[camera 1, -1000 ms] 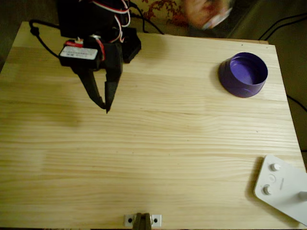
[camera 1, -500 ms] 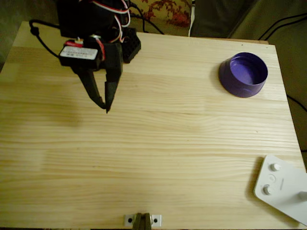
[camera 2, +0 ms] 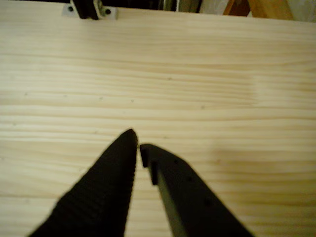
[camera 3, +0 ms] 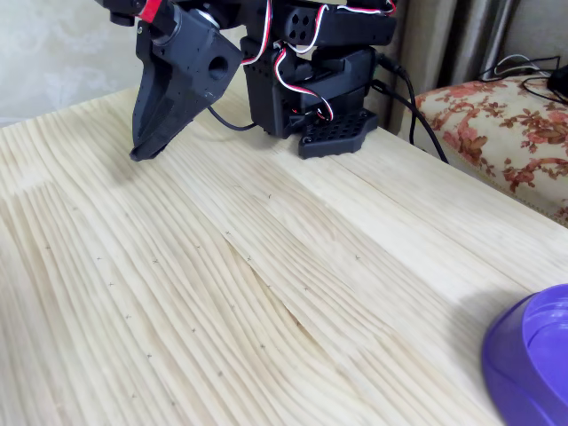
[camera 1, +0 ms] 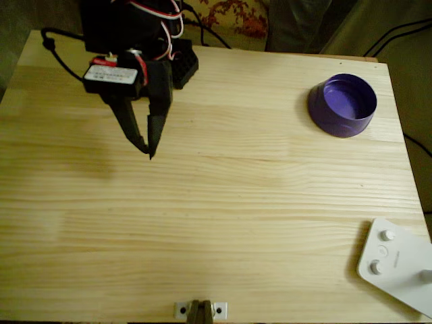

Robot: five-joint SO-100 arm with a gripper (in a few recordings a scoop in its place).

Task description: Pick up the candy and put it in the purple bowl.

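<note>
The purple bowl [camera 1: 342, 104] stands empty near the table's far right corner in the overhead view. In the fixed view, part of the purple bowl [camera 3: 532, 368] shows at the bottom right. My black gripper [camera 1: 147, 152] hangs over the bare wood at the far left, a long way from the bowl. Its fingers meet at the tips with nothing between them, as the gripper [camera 2: 136, 140] shows in the wrist view. In the fixed view the gripper [camera 3: 140, 153] points down close to the tabletop. The candy is out of view.
A white device with buttons [camera 1: 395, 266] lies at the table's near right corner. A small metal bracket [camera 1: 200, 310] sits on the front edge. The arm's base [camera 3: 319, 80] and its cables occupy the far left corner. A floral cushion [camera 3: 506, 133] lies beyond the table.
A blurred hand beyond the table's far edge has gone out of the overhead view. The arm and gripper have not moved.
</note>
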